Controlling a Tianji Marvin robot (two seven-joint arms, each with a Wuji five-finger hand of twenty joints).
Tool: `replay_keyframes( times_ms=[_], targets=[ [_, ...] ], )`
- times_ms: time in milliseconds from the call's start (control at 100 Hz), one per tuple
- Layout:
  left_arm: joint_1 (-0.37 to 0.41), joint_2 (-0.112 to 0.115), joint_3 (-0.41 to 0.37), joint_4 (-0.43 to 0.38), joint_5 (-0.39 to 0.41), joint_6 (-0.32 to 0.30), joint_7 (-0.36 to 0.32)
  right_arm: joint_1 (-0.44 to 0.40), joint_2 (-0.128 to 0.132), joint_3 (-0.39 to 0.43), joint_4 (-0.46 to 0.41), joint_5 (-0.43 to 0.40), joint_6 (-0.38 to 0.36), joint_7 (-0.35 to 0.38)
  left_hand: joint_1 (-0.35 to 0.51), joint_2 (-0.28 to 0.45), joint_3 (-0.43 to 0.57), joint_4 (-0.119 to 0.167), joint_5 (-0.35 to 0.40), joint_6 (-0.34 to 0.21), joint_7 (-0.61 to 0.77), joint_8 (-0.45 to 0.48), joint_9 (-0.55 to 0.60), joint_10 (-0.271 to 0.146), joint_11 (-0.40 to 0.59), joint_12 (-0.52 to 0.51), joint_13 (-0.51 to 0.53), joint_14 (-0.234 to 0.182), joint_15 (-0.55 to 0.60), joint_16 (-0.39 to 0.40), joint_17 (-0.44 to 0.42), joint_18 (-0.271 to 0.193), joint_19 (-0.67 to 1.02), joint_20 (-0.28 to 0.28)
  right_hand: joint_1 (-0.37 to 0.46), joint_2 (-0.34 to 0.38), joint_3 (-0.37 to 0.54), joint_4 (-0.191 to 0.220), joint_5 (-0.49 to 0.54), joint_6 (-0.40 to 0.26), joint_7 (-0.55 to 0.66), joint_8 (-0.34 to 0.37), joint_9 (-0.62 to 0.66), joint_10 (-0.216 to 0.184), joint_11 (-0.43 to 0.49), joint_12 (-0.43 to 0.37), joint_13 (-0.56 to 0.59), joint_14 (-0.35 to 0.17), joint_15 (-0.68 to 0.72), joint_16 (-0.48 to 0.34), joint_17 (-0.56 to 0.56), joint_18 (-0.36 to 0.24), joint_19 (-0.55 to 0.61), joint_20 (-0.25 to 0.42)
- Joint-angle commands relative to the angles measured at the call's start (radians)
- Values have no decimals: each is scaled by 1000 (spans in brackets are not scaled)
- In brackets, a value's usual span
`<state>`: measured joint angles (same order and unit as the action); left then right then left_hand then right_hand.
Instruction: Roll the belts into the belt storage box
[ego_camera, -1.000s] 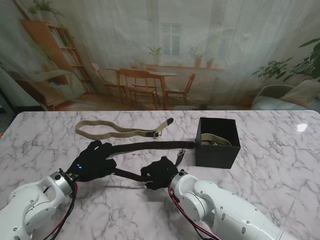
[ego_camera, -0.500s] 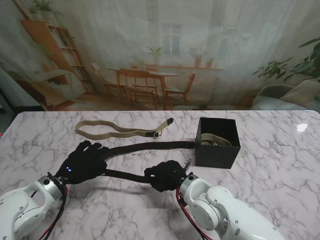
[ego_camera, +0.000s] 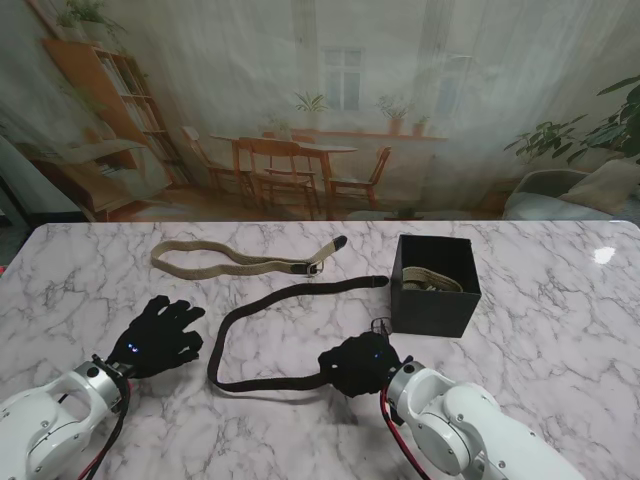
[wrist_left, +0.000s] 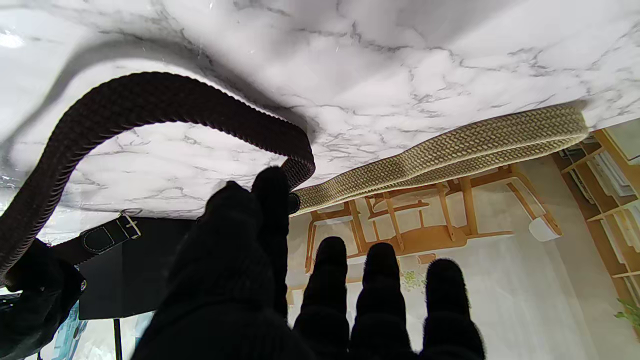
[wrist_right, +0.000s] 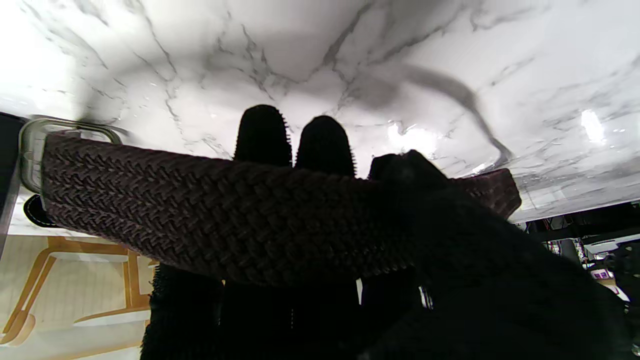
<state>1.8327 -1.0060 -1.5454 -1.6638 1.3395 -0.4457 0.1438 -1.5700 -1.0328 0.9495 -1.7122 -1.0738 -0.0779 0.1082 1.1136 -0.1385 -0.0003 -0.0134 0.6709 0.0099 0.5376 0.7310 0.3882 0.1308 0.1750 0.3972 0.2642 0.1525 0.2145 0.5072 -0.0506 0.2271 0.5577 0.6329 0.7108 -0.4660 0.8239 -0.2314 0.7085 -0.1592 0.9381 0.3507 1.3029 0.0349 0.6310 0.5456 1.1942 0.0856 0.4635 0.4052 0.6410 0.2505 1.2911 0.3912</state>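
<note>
The right hand (ego_camera: 362, 364), low and a little right of centre in the stand's view, has its fingers (wrist_right: 263, 135) curled around one end of the dark brown belt (ego_camera: 240, 330), the woven strap lying across them with the thumb over it. From that grip the belt runs left along the marble table (ego_camera: 540, 330), bends in a loop and heads up toward the black storage box (ego_camera: 433, 300) at centre right, its far end just beside the box. The left hand (ego_camera: 155, 336), at lower left, is spread flat with fingers apart and holds nothing; the loop's bend lies just right of it, apart. A tan belt (ego_camera: 240, 262) lies at upper left; another sits coiled inside the box
</note>
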Motion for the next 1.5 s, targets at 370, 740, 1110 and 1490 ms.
replay_keyframes(
  times_ms=[370, 740, 1110, 1490],
  targets=[
    [-37, 9, -16, 9, -9, -70, -109, -70, 6, 70, -35, -43, -33, -19, 135, 46, 317, 37, -268, -139, -448, -387, -193, -19, -115, -238, 10, 27, -81, -133, 49, 49, -146, -111, 61, 35, 49, 0, 60, -63, 55, 37, 43, -22, -13, 4, 28, -24, 19, 19, -1, -9, 13, 20],
    [-114, 26, 60, 86, -3, -69, -220, -56, 4, 64, -28, -35, -28, -27, -112, -142, 270, 76, -429, -73, -543, -500, -306, 6, -210, -368, -87, -42, -90, -237, 76, -229, -172, -250, 65, 41, 44, 1, 53, -65, 55, 44, 38, -24, -14, 11, 23, -25, 11, 21, -7, -9, 6, 21],
    [-217, 28, 175, 135, -61, -87, -252, -60, 1, 69, -27, -29, -28, -46, -69, -123, 205, 28, -312, -123, -434, -406, -284, -59, -187, -329, -87, -94, -50, -252, 46, -269, -28, -300, 66, 46, 38, 1, 47, -64, 55, 46, 33, -27, -14, 15, 20, -26, 7, 22, -12, -8, 0, 21],
    [-280, 36, 257, 202, -48, -15, -296, -91, 0, 98, -46, -39, -42, -61, -19, -116, 43, 6, 73, -161, -62, -162, -208, -101, -45, -249, -55, -96, -46, -215, 58, -261, 36, -228, 68, 48, 38, 2, 46, -64, 55, 45, 32, -25, -6, 20, 24, -23, 9, 25, -13, -5, 1, 24]
  ],
)
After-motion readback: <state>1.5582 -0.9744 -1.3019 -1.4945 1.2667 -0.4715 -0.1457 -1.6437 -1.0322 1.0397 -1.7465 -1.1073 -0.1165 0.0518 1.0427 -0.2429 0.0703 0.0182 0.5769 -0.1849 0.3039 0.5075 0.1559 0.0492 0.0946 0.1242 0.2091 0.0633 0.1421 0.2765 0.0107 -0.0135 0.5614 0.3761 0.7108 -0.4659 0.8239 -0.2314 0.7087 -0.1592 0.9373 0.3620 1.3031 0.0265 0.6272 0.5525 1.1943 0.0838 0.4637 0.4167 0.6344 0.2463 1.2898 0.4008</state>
